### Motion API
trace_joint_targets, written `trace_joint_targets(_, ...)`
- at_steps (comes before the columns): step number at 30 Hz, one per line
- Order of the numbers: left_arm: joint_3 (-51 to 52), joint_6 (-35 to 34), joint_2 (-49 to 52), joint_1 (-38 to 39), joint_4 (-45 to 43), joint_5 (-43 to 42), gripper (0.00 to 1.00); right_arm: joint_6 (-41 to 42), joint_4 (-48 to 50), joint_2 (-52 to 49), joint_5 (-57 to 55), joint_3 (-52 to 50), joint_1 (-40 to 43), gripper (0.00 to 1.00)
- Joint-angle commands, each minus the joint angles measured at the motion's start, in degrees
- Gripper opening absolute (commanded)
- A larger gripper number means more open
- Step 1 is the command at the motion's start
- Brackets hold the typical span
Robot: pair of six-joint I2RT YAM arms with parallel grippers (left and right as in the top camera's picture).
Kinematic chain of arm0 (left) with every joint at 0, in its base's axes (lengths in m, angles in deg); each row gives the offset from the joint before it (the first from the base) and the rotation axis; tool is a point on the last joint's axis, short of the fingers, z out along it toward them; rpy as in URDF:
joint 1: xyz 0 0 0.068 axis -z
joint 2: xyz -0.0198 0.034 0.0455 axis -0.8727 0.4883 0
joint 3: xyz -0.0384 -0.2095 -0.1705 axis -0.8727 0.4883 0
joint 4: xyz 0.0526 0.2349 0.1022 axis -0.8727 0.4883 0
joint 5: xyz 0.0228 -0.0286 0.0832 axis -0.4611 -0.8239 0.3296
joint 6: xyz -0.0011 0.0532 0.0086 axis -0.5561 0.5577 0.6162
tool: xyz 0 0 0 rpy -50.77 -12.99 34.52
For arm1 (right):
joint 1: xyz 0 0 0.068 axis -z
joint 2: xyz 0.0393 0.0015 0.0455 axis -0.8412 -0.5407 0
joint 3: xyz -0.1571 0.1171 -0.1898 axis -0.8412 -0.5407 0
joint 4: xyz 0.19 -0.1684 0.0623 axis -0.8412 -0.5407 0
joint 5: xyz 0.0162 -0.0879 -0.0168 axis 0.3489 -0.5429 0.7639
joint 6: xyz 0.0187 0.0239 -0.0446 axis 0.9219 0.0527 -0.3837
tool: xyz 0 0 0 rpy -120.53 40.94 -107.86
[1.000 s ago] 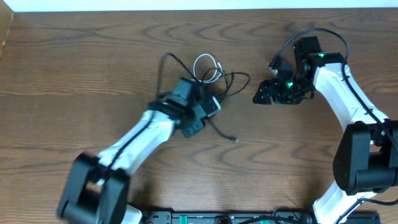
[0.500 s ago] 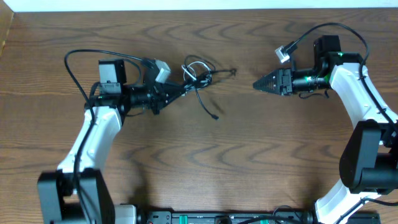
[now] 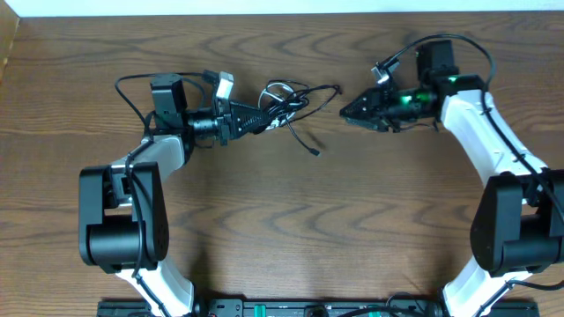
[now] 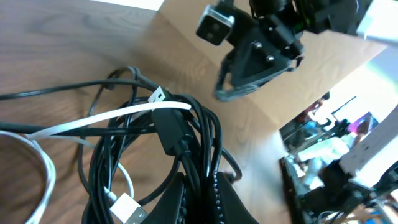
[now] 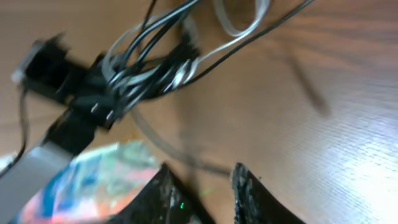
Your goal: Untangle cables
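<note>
Wood-grain table [image 3: 291, 229], white strip [image 3: 264, 7] along far edge, black rail [image 3: 300, 308] at near edge

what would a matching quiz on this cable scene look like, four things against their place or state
Things:
1 left gripper
2 right gripper
3 white cable
4 loose black plug

Place or state:
a holding nothing, right of the cable bundle
b in the air, at the end of a cord trailing out
c shut on the cable bundle
d woven into the cable bundle

Pairs: 1-c, 2-a, 3-d, 4-b
</note>
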Motion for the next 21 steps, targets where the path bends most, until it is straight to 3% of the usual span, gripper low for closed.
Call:
trace_joint_targets(1,-0.9,-5.9,-0.2,-0.1,-0.9,-3.4,0.08,14.2,4.3,0.1,-7.6,-0.2,-1.9,0.31)
trace_joint_targets(9,-0.9,-6.1,-0.2,-0.1,-0.8,-3.7,0.08,30.9,13.4,-0.6,-18.4,-0.2,-6.9,0.38)
trace_joint_targets(15,-0.9,-6.1,-0.2,-0.1,-0.8,-3.7,0.08,37.8,21.0,-5.7,-18.4,-0.2,-10.6,0.39)
trace_joint_targets(21,-0.9,-6.1,-0.2,-0.1,-0.9,-3.6,0.08,41.6,25.0,-11.0,-13.2,-0.2,-11.6,0.32)
